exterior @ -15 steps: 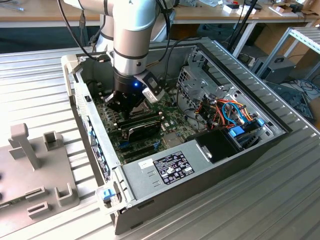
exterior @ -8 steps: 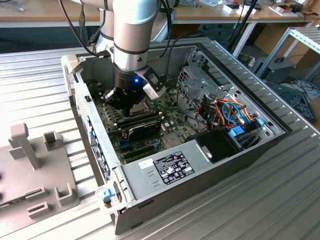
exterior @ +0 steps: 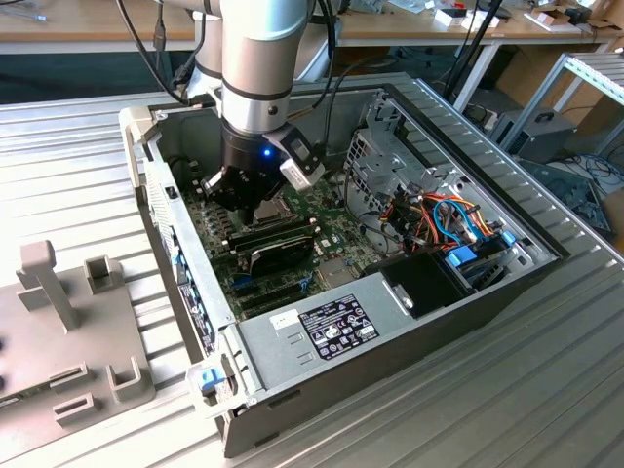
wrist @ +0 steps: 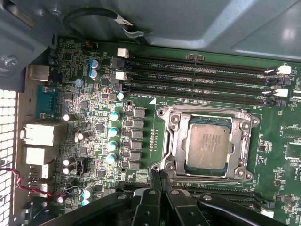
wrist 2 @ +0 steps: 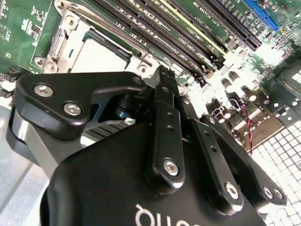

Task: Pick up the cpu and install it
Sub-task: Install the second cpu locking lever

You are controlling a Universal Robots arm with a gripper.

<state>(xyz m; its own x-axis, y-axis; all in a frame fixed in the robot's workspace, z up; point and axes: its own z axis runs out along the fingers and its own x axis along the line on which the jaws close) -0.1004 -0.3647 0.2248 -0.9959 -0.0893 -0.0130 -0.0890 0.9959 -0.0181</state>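
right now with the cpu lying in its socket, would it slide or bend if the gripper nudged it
The cpu looks like a flat, rigid metal-topped square, so it probably wouldn't bend. It lies inside the socket frame, which likely stops sideways sliding. Its smooth top probably gives the gripper little to grab.

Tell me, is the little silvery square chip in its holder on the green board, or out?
In. The silvery square cpu lies flat inside the metal socket frame on the green motherboard.
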